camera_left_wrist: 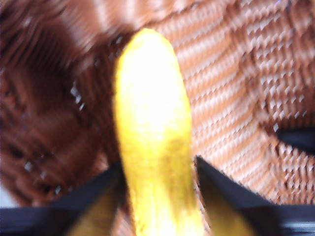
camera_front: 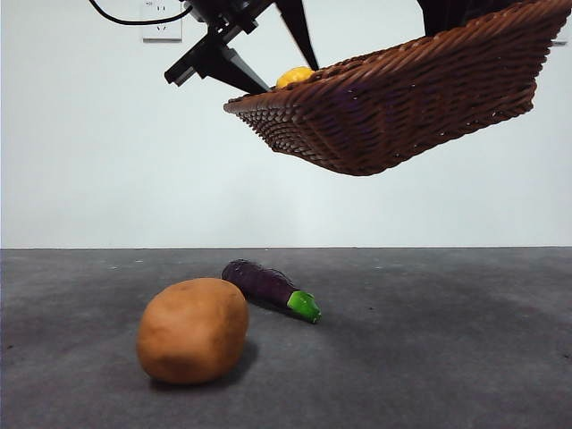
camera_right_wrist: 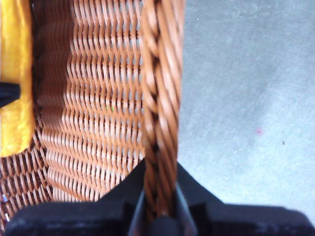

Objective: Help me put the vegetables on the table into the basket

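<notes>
Above the table (camera_front: 447, 357), held tilted in the air: the basket (camera_front: 402, 98), dark brown woven wicker, shallow, flared sides, thick braided rim. Gripped at that rim by the right gripper (camera_right_wrist: 160, 196), black jaws closed tight on either side of the braid. Over the basket's lower end, the left gripper (camera_left_wrist: 157, 191), jaws opening around the corn cob (camera_left_wrist: 152, 147), a smooth yellow-orange stub; only its rounded top seen past the rim in the front view. Down on the matte, mottled dark grey surface, 2 vegetables lying close but apart: the potato (camera_front: 192, 331), large, oval, dull brown, nearer the camera; just behind it the eggplant (camera_front: 268, 286), slim, glossy dark purple, bright green cap. No readable writing or labels anywhere.
</notes>
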You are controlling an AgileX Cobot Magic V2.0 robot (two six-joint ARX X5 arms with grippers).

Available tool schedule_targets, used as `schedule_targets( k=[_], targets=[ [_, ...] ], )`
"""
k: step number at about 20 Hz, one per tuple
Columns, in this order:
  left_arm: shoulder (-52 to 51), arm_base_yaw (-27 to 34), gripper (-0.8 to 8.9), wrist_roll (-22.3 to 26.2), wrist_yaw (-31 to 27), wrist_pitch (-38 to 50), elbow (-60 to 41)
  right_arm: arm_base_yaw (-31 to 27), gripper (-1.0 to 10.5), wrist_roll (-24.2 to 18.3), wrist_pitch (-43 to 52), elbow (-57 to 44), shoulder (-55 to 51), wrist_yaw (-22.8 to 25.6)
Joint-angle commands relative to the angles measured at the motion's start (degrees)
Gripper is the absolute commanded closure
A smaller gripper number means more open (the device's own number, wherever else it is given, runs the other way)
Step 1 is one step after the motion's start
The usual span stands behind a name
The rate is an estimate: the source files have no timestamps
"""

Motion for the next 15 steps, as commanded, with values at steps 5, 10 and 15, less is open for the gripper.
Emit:
schedule_targets(
  k=[5,10,15],
  targets=[
    [-0.02,0.11,3.10,-1.42,0.31,0.94,-0.24,0.24,9.6,0.63,-0.31,-0.37,-0.17,1.42],
    [-8.59,-0.85,3.10,7.67,0.76,-7.87,-0.24,-2.80,9.6,-0.94,-1.29,-0.37,-0.15,3.39],
    [-15.78,-5.64,3.10,16.41,-16.02,-30.05,-0.26,-7.06,9.6,-2.78,-1.18,-0.37,-0.15,1.44]
  ],
)
